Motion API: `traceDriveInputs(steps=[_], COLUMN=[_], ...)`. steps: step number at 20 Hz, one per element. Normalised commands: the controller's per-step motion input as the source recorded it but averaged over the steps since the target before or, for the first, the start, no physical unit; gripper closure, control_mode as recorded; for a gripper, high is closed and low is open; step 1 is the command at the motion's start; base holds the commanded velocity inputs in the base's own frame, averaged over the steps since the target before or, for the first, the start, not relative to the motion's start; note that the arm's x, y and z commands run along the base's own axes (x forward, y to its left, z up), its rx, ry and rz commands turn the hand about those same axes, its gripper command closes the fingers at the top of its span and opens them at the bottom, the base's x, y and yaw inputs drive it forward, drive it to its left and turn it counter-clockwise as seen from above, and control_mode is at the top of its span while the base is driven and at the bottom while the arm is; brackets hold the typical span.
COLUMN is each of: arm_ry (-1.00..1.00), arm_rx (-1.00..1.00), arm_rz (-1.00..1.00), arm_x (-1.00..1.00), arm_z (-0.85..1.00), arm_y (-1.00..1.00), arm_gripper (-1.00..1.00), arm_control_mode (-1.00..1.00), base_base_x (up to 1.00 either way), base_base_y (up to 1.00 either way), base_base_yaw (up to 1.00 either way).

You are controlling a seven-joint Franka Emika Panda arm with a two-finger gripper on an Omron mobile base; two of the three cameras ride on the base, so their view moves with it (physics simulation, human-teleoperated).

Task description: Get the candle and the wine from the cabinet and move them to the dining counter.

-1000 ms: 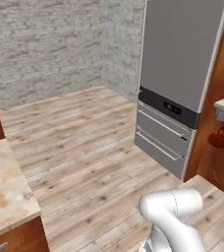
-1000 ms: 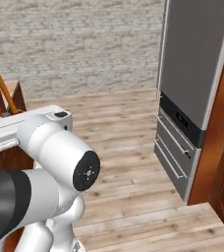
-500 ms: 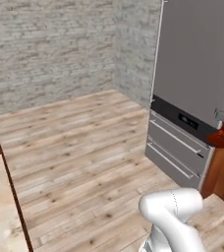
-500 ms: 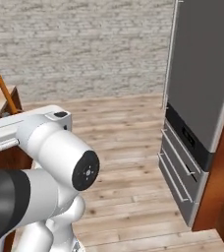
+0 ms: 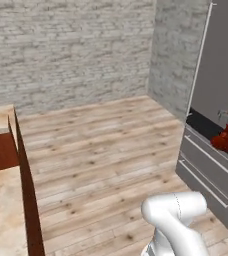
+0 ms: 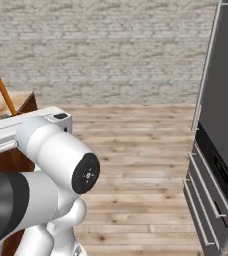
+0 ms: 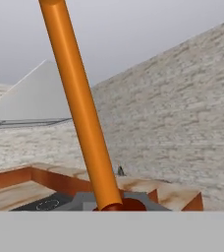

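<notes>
Grey brick walls behind; your gripper (image 7: 115, 207), tips hidden, jaws clamped on the thin orange taper candle (image 7: 79, 106), its dark red holder (image 5: 222, 141) in front of the grey steel fridge (image 5: 221, 80).

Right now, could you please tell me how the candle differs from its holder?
The candle is bright orange, while the holder is dark red. The candle is a long, thin stick; the holder is short and flares out at its base. What they share: they are joined, the candle rising out of the holder, and both lean along the same slant.
</notes>
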Motion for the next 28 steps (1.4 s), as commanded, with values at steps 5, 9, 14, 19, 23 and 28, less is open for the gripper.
traceDriveInputs(steps=[5, 9, 14, 19, 23, 28], arm_ry=[0.0, 0.0, 0.0, 0.0, 0.0, 0.0], arm_rx=[0.0, 0.0, 0.0, 0.0, 0.0, 0.0], arm_rz=[0.0, 0.0, 0.0, 0.0, 0.0, 0.0], arm_x=[0.0, 0.0, 0.0, 0.0, 0.0, 0.0], arm_z=[0.0, 0.0, 0.0, 0.0, 0.0, 0.0], arm_y=[0.0, 0.0, 0.0, 0.0, 0.0, 0.0], arm_gripper=[1.0, 1.0, 1.0, 1.0, 1.0, 1.0], arm_control_mode=[1.0, 1.0, 1.0, 1.0, 1.0, 1.0], base_base_x=[0.72, 0.76, 0.82, 0.8, 0.79, 0.79], base_base_y=[-0.08, -0.04, -0.12, -0.26, -0.24, -0.22], base_base_yaw=[0.36, 0.3, 0.15, 0.04, 0.07, 0.09])
